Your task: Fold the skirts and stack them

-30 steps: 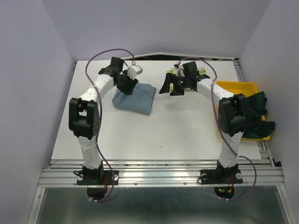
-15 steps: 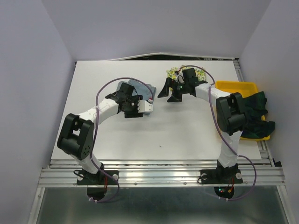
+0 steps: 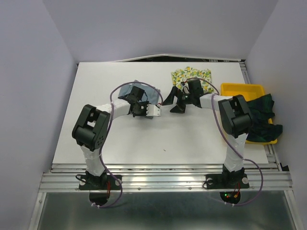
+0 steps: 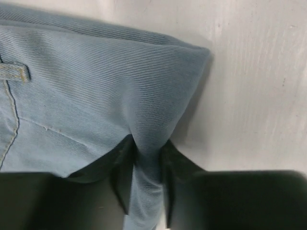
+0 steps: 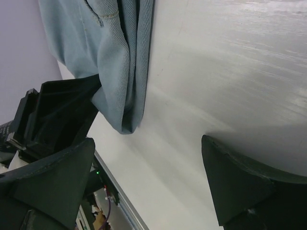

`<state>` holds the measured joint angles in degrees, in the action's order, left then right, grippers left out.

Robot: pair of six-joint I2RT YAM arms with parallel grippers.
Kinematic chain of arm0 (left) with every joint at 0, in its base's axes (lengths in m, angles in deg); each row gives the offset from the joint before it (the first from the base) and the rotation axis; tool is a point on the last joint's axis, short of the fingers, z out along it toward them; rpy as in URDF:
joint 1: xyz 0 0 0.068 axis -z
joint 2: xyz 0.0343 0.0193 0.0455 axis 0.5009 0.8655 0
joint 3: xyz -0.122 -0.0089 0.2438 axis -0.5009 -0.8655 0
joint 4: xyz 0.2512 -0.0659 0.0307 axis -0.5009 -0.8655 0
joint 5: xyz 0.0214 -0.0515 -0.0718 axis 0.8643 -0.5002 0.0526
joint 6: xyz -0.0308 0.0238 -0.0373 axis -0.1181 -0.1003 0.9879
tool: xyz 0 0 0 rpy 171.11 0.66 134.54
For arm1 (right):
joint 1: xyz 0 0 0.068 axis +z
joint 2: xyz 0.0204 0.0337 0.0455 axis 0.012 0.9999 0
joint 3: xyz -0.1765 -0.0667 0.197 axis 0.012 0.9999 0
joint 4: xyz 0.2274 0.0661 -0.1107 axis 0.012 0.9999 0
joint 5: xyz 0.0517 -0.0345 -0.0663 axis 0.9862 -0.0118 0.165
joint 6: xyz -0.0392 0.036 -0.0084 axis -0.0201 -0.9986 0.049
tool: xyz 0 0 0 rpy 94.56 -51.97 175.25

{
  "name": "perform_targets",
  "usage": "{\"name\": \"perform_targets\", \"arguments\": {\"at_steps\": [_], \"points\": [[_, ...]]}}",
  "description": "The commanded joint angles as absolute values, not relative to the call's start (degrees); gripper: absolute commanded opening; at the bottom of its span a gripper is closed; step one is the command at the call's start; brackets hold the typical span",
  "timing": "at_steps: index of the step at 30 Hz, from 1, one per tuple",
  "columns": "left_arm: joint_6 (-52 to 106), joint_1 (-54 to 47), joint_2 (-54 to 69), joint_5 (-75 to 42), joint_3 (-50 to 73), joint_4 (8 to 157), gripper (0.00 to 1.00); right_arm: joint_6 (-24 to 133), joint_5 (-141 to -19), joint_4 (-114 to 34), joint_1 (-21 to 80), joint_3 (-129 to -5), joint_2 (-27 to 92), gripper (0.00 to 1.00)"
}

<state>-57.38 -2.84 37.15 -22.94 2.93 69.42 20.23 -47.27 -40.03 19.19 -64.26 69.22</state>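
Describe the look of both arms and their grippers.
Both the left arm and right arm have white links joined by bulky black joint housings. A thin lilac cable loops along each. The left gripper and right gripper have matte black wedge-shaped fingers; a white block sits by the left one. Red and green lights glow at the right base.

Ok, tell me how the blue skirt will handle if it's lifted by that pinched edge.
Likely floppy: the blue skirt puckers into a ridge where the left gripper pinches it. Probably light, since one small pinch gathers it. The ribbed weave should resist slipping.
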Motion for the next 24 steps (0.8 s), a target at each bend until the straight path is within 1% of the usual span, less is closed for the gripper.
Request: {"name": "perform_targets", "arguments": {"at_steps": [1,3,8,16,24], "points": [[-53.36,-3.96,38.97,-26.83,6.98,65.28,0.25,17.10,-48.48,-47.81,19.67,-61.41,68.80,0.98],[-50.37,-4.75,39.23,-30.34,10.31,62.55,0.15,16.31,-49.61,-49.22,20.19,-60.88,68.80,1.00],[-46.67,-5.36,39.85,-35.37,16.65,56.57,0.00,11.31,-50.50,-55.18,21.43,-60.44,70.81,1.00],[-44.73,-5.45,40.29,-37.83,18.68,54.19,0.00,5.33,-49.98,-59.77,24.94,-64.13,76.00,1.00],[-39.81,-5.36,39.76,-38.45,18.86,55.42,0.00,-5.65,-48.74,-68.29,27.57,-65.36,80.93,1.00]]}}
